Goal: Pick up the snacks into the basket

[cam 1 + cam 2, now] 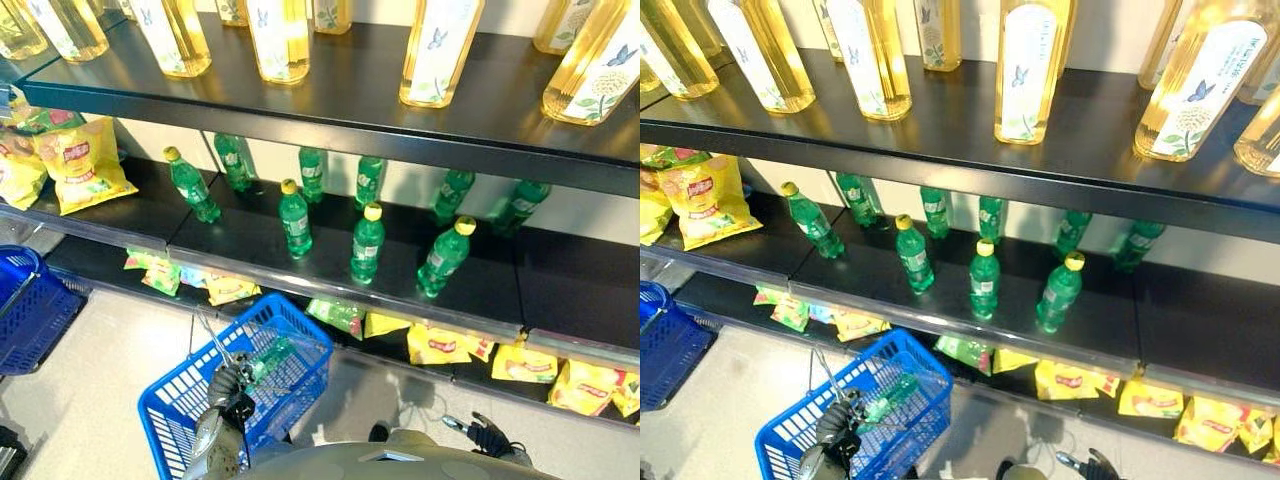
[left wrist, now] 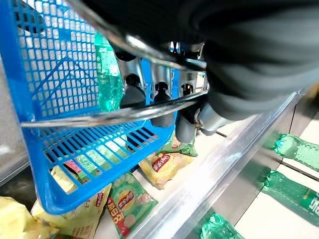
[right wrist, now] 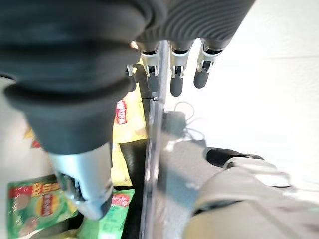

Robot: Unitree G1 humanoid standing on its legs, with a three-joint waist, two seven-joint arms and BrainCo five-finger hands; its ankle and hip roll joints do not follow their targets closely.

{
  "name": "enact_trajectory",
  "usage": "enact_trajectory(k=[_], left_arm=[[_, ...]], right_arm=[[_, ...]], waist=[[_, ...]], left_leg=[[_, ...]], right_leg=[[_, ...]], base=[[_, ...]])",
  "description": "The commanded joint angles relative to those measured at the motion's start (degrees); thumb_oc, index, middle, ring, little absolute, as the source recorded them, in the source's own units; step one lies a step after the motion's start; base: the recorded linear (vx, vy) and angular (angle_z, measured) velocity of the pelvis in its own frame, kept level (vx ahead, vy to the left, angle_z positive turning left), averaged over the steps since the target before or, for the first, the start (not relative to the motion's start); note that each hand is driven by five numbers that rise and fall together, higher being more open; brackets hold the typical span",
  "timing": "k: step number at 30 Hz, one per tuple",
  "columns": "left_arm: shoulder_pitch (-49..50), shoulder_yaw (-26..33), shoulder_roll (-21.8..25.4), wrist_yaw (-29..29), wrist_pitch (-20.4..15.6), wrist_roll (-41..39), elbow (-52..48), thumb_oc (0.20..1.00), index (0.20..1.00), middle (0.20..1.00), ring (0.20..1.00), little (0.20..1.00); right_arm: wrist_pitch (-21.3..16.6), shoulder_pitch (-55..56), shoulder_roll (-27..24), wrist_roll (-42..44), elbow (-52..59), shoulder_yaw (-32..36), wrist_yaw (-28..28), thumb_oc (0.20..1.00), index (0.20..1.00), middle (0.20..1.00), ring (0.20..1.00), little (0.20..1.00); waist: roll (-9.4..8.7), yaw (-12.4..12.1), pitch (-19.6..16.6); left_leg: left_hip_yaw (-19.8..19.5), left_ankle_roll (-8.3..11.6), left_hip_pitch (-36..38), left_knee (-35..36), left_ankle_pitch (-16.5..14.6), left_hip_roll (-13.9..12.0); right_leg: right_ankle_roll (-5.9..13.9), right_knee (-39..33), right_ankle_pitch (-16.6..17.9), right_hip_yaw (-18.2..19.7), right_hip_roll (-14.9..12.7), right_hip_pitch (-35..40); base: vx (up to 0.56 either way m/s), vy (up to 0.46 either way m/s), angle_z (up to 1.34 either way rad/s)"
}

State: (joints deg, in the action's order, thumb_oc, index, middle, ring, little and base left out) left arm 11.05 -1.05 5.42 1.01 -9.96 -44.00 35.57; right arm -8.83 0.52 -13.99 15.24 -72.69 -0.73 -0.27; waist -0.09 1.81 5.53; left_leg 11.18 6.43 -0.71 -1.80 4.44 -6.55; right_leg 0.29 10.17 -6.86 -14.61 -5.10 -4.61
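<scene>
right hand [image 3: 99,64], fingers [image 3: 176,79] relaxed, snack packets [image 3: 37,206] beyond

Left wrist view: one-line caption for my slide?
Left hand curled round the blue basket's wire handle, a green bottle inside, snack bags below.

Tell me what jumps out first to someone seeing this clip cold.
The blue basket hanging low in front of the shelves, its wire handle gripped by the left hand, with a green bottle inside. Behind it, green bottles stand on the middle shelf and yellow snack bags lie on the bottom one.
</scene>
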Motion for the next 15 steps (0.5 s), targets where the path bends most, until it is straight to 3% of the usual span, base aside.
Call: enact_trajectory(k=[1, 2, 3, 4, 5, 6, 8, 9, 10, 12, 13, 15], left_arm=[[-4.53, 1.91, 1.75, -2.90, -6.67, 0.39, -10.26, 0.200, 0.200, 0.200, 0.200, 0.200], [-4.50, 1.90, 1.74, -2.89, -6.67, 0.39, -10.27, 0.200, 0.200, 0.200, 0.200, 0.200], [-4.53, 2.07, 1.64, -2.44, -6.80, 0.32, -9.85, 0.200, 0.200, 0.200, 0.200, 0.200], [-4.68, 1.98, 1.68, -2.05, -7.11, -0.04, -9.54, 0.200, 0.200, 0.200, 0.200, 0.200], [-4.62, 1.85, 1.57, -1.75, -7.04, 0.02, -9.51, 0.200, 0.200, 0.200, 0.200, 0.200], [-4.59, 1.84, 1.54, -1.73, -7.04, 0.03, -9.53, 0.200, 0.200, 0.200, 0.200, 0.200], [-4.75, 1.63, 1.62, -1.53, -7.06, 0.08, -8.95, 0.200, 0.200, 0.200, 0.200, 0.200], [-4.98, 1.18, 1.81, -1.59, -6.98, 0.05, -9.08, 0.200, 0.200, 0.200, 0.200, 0.200], [-4.97, 1.17, 1.80, -1.59, -6.98, 0.06, -9.09, 0.200, 0.200, 0.200, 0.200, 0.200], [-5.21, 0.99, 2.13, -2.10, -6.54, -0.03, -9.28, 0.200, 0.200, 0.200, 0.200, 0.200], [-6.14, 0.11, 2.63, -2.48, -6.32, 0.50, -9.00, 0.200, 0.200, 0.200, 0.200, 0.200], [-6.34, -0.08, 3.34, -2.78, -6.12, 1.71, -9.64, 0.200, 0.200, 0.200, 0.200, 0.200]], right_arm=[[-0.96, -0.72, -0.72, -0.57, -4.13, -0.75, -1.49, 1.000, 1.000, 1.000, 1.000, 1.000], [-0.95, -0.70, -0.72, -0.57, -4.12, -0.76, -1.50, 1.000, 1.000, 1.000, 1.000, 1.000], [-0.92, -0.30, -0.50, -0.86, -3.92, -0.93, -1.54, 1.000, 1.000, 1.000, 1.000, 1.000], [-0.93, 0.12, -0.44, -1.05, -3.72, -0.78, -1.98, 1.000, 1.000, 1.000, 1.000, 1.000], [-0.97, 0.43, -0.33, -1.01, -3.72, -0.70, -2.08, 1.000, 1.000, 1.000, 1.000, 1.000], [-0.97, 0.46, -0.36, -1.01, -3.70, -0.70, -2.08, 1.000, 1.000, 1.000, 1.000, 1.000], [-1.10, 1.02, -0.37, -0.58, -3.24, -0.34, -1.95, 1.000, 1.000, 1.000, 1.000, 1.000], [-1.25, 1.45, -0.44, -0.24, -2.75, 0.20, -1.86, 1.000, 1.000, 1.000, 1.000, 1.000], [-1.24, 1.46, -0.45, -0.24, -2.74, 0.21, -1.85, 1.000, 1.000, 1.000, 1.000, 1.000], [-1.12, 1.69, -0.32, -0.30, -2.75, 1.29, -1.70, 1.000, 1.000, 1.000, 1.000, 1.000], [-0.60, 1.81, -0.44, -0.14, -3.79, 3.52, -1.96, 1.000, 1.000, 1.000, 1.000, 1.000], [-0.44, 1.16, -0.29, 0.56, -3.44, 4.89, -2.29, 1.000, 1.000, 1.000, 1.000, 1.000]], waist=[[-3.72, -0.66, -3.76], [-3.66, -0.62, -3.75], [-3.41, -0.24, -4.27], [-2.49, 0.13, -4.69], [-1.83, 0.30, -4.71], [-1.68, 0.33, -4.60], [-0.41, 0.73, -4.40], [0.72, 0.86, -4.10], [0.69, 0.87, -4.05], [0.74, 1.18, -3.92], [0.06, 1.20, -3.67], [-1.27, 0.77, -3.22]], left_leg=[[3.16, -0.81, -1.08, 0.99, 0.33, -2.38], [3.10, -0.72, -1.00, 1.09, 0.39, -2.45], [3.24, 0.55, -0.68, 2.52, 3.02, -5.93], [3.36, 2.15, -0.60, 4.24, 8.28, -10.84], [3.24, 2.99, -0.26, 5.10, 11.27, -13.17], [3.19, 3.13, 0.02, 5.44, 11.50, -13.33], [2.14, 4.56, 0.93, 6.04, 14.77, -15.89], [0.28, 5.41, 1.44, 6.03, 13.87, -15.76], [0.27, 5.37, 1.49, 5.99, 13.81, -15.69], [1.87, 5.01, 1.99, 5.82, 8.93, -14.17], [2.44, 3.69, 1.62, 4.92, 3.70, -11.31], [3.02, 1.94, 1.63, 3.93, 0.17, -7.51]], right_leg=[[7.44, -14.38, 12.87, -0.01, -2.49, 4.05], [7.40, -14.40, 12.84, -0.08, -2.40, 4.13], [7.76, -14.44, 12.68, -0.18, -3.03, 4.09], [8.30, -14.14, 12.21, -0.84, -4.17, 4.20], [8.51, -13.73, 11.95, -1.01, -4.54, 4.24], [8.44, -13.68, 11.86, -1.09, -4.35, 4.39], [8.94, -12.83, 11.46, -1.16, -5.33, 4.63], [9.68, -11.54, 11.03, -0.92, -6.72, 5.02], [9.72, -11.47, 10.98, -0.93, -6.80, 5.07], [10.50, -10.30, 10.98, -0.85, -9.04, 5.76], [12.13, -9.93, 12.37, -1.53, -12.75, 6.37], [13.83, -8.62, 15.62, -0.81, -16.56, 5.35]], base=[[0.00, 0.138, -0.06], [0.04, 0.187, -0.13], [0.07, 0.267, -0.13], [0.10, 0.392, -0.03], [0.08, 0.302, 0.18], [0.06, 0.255, 0.34], [0.10, 0.410, 0.17], [0.11, 0.420, 0.03], [0.12, 0.404, 0.10], [0.12, 0.400, 0.27], [0.12, 0.572, 0.43], [0.07, 0.407, 0.42]])
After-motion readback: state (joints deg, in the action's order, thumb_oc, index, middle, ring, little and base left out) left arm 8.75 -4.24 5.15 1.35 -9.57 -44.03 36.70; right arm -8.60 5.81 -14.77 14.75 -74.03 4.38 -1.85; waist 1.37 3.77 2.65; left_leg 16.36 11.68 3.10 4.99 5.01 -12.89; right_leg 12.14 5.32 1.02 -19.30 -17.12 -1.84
